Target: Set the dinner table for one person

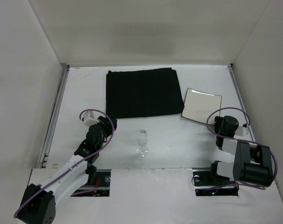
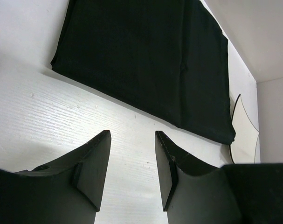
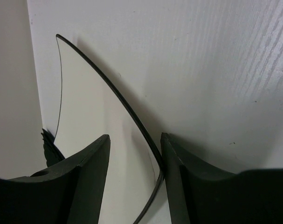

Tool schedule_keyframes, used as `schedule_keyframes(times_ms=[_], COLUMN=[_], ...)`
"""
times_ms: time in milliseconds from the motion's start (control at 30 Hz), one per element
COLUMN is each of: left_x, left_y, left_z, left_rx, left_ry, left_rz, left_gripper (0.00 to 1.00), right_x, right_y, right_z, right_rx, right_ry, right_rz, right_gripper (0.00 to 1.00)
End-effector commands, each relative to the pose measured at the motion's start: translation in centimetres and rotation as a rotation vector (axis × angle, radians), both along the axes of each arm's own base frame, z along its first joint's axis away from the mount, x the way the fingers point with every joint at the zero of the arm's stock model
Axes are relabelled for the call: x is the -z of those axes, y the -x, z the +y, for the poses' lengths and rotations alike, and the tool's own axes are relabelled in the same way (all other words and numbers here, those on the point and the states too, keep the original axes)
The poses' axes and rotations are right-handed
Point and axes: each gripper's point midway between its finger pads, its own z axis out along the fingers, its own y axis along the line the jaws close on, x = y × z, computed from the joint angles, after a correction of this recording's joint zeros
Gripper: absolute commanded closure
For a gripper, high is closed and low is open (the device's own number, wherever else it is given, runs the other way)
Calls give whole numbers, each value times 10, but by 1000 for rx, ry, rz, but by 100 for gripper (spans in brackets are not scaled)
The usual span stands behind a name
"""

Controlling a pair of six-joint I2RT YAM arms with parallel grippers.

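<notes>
White worktop (image 1: 85,88) fills the floor of a white-walled booth, with thin metal rails (image 1: 55,116) down both sides and the arm bases at the near edge. Black cloth placemat (image 1: 143,93) lies flat at the far centre. Square plate (image 1: 202,105) with a dark rim lies flat just right of the placemat; can't tell if they touch. Clear stemmed glass (image 1: 142,142) stands upright near centre, on the near side of the placemat, between the two arms and apart from both.

Left gripper (image 2: 132,135) is low over bare worktop near the placemat's near-left corner. Its jaws are apart with nothing between them.

Right gripper (image 3: 135,136) is at the plate's near edge. Its jaws are parted, not clamped, and the plate's rim runs down between them close to one finger.
</notes>
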Motion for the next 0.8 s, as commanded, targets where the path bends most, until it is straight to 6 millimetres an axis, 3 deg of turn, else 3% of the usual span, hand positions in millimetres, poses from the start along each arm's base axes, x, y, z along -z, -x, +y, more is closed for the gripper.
schedule_keyframes(times_ms=[0,700,733,767], left_x=[-6,-2,-2,-2], left_y=[-3,-4,-5,-5], left_z=[-2,-2,-2,-2], left_rx=[-1,0,-1,-2], left_ry=[24,15,13,13], left_rz=[-34,-22,-22,-23], left_gripper=[60,60,60,60], right_x=[18,18,7,2], right_y=[11,11,-14,-14], right_z=[3,3,-14,-14], right_rx=[-25,-25,-119,-119], right_ry=[-1,-1,-68,-55], right_rz=[82,82,-177,-199], right_gripper=[46,46,99,100])
